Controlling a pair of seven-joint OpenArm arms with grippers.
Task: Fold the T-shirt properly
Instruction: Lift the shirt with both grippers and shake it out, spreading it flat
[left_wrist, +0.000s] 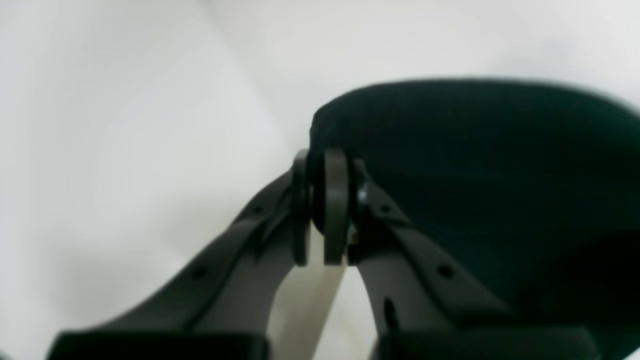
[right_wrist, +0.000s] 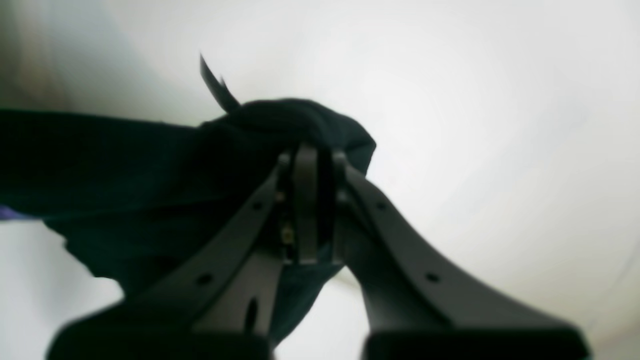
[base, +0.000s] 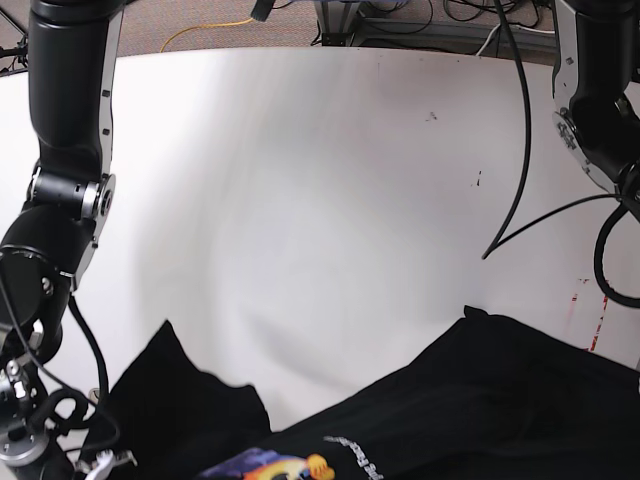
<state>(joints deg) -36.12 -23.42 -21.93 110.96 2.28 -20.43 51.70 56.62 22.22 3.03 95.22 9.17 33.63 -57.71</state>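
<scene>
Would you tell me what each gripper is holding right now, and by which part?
Both hold the T-shirt: the left gripper pinches a bunched edge, the right gripper a gathered fold. Which part of the garment cannot be told.

The T-shirt (base: 450, 400) is held up above the table (base: 320, 180) — one corner apparently raised at each side, bare surface behind.

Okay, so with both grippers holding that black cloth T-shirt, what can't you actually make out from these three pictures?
- Base view: the black cloth T-shirt runs off the bottom edge; its orange-yellow print is cut there, and the small white lettering is too small to read.
- Base view: neither gripper shows in full, the right one out of frame.
- Left wrist view: the left gripper is blurred.
- Right wrist view: cloth bunches over the right gripper.
</scene>
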